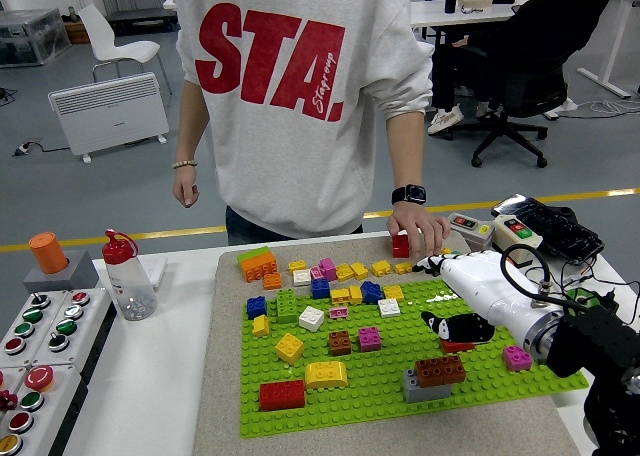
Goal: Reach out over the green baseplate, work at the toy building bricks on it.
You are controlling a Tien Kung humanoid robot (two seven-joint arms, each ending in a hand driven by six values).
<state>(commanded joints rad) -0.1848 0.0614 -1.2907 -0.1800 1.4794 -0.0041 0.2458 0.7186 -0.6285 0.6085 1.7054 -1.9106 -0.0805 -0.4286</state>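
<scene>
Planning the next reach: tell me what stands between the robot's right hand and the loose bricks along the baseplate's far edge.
The person's hand rests at the far edge, holding a red brick, just beyond the right hand. Nothing else visibly intervenes.

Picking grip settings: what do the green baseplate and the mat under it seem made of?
The green baseplate looks like hard moulded plastic: a regular grid of studs with a slight sheen. The mat beneath looks like grey-beige felt or woven fabric, matte and speckled, though the exact fibre cannot be told.

The green baseplate (400,391) lies flat on a grey mat, studded with scattered bricks: a red brick (282,394), a yellow brick (326,375), and a brown brick (440,369) seemingly stacked on grey.
</scene>
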